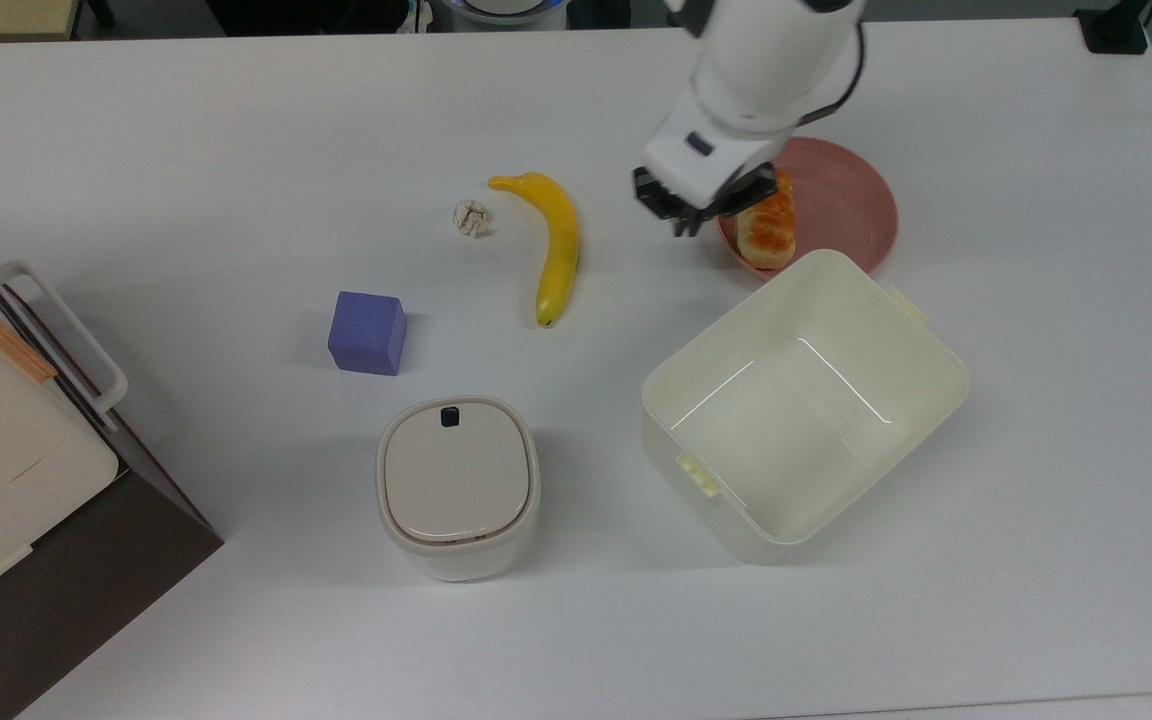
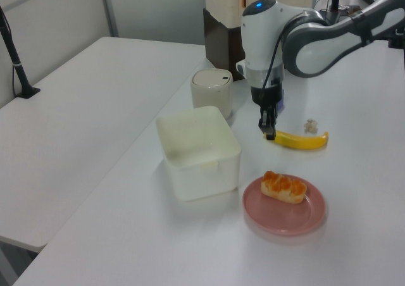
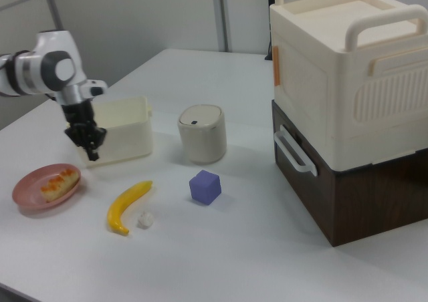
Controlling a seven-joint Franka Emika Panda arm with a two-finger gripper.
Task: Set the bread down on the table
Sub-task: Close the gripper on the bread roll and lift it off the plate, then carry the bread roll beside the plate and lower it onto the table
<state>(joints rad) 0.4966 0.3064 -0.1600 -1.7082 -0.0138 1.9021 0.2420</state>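
- The task is judged unfinished: the bread (image 1: 767,226) is seen lying on the pink plate (image 1: 851,190), at the plate's edge nearest the banana (image 1: 558,240), and nothing of it rests on the table (image 1: 236,130)
- No bread is carried by the gripper (image 1: 701,208); it is held raised above the tabletop, in the stretch between the pink plate and the banana, apart from both
- In the top view the fingers are seen a little apart with nothing between them, so the gripper is taken to be unclenched and empty, though the gap is hard to judge in the left view
- Relative to the pink plate, the gripper (image 2: 268,126) is placed on the banana's side and higher up, as the left view shows; the bread (image 2: 284,186) lies below and well apart from it
- What is judged to remain: the bread is to be gripped, lifted off the pink plate and set down on bare table beside it
- The cream bin (image 1: 804,400) stands just beside the pink plate, so free table is found on the banana's side and on the side away from it
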